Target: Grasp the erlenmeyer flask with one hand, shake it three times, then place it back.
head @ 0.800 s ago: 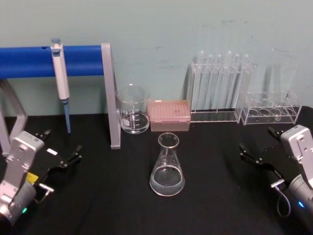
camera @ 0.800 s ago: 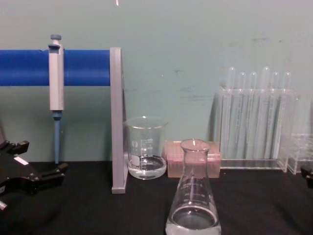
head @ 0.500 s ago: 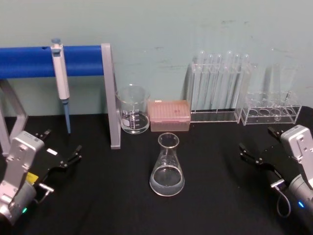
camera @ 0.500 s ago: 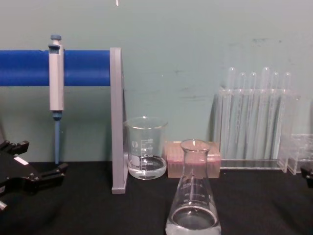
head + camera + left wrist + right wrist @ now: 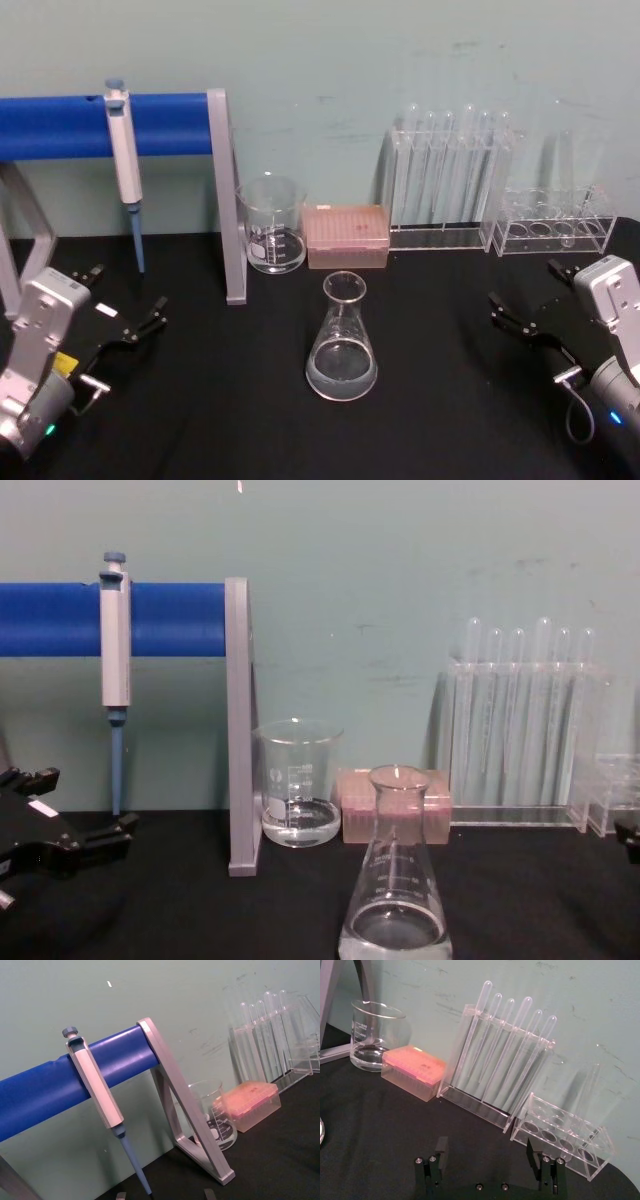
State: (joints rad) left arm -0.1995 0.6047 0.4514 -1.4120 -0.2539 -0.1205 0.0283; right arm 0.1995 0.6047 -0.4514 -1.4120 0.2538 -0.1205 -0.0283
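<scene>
An erlenmeyer flask [image 5: 342,345] holding a little clear liquid stands upright and untouched near the middle of the black bench [image 5: 450,400]. The left claw [image 5: 122,298] sits by the bench's left edge and the right claw [image 5: 528,292] by its right edge, both with fingers spread and holding nothing, each well apart from the glass. The risks, by the look of it, all lie ahead. The flask's smooth, sloped walls could let it slide out of a pinch taken low on the cone, while a grip on the narrow neck that closes off-centre could tip it before it lifts. Just behind it, toward the back edge, sit a glass beaker [image 5: 271,225] and a pink tip box [image 5: 346,236]. A reach that overshoots could knock either one, and an energetic shake could slosh liquid out of the open mouth or swing the base into them. A tilted set-down could leave the flask rocking on its wide base.
</scene>
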